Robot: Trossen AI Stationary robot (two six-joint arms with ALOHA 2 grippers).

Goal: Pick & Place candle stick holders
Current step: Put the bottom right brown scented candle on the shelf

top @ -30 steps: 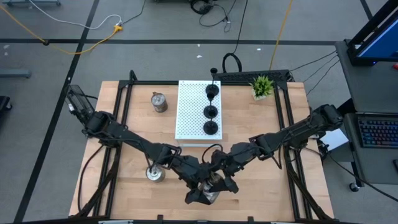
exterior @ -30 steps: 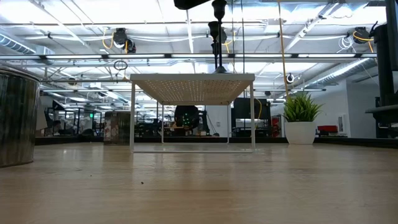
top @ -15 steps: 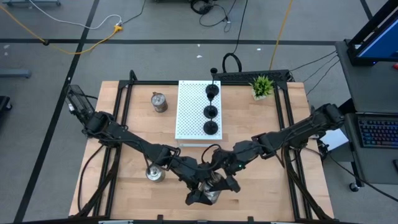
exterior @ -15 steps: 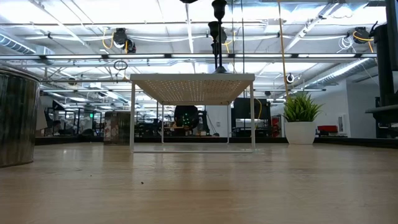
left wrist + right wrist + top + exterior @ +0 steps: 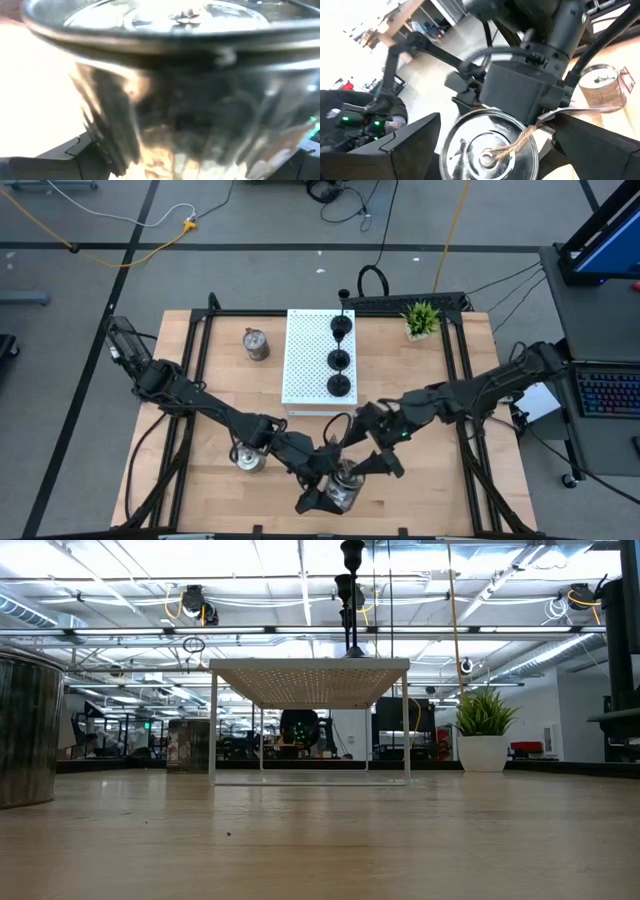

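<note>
My left gripper (image 5: 322,498) is near the table's front edge, shut on a shiny silver holder (image 5: 347,486), which fills the left wrist view (image 5: 170,100). My right gripper (image 5: 385,463) is open just to the right of it and touches nothing. In the right wrist view the holder's round end with a bit of twine (image 5: 490,145) shows ahead of its spread fingers. Another silver holder (image 5: 248,459) stands on the table at the left, and a third (image 5: 256,343) at the far left. Three black holders (image 5: 340,360) stand in a row on the white board (image 5: 305,360). My left gripper holds the silver holder by its side wall (image 5: 115,125), one finger (image 5: 70,155) on either side. The holder itself hides the exact places of contact. In the high view the holder sits at the fingers' right end; the low view shows nothing of it down at the table top.
A small green potted plant (image 5: 421,318) stands at the far right of the table, also in the low view (image 5: 483,730). The white board stands on thin legs (image 5: 212,730). The wood to the right of the grippers is bare (image 5: 430,480).
My right gripper has drawn back from the silver holder, toward the table's right and far side, and now stands apart from it. My left gripper has kept the holder and shifted slightly toward the near edge. The dark part at the top of the low view has gone out of it.
</note>
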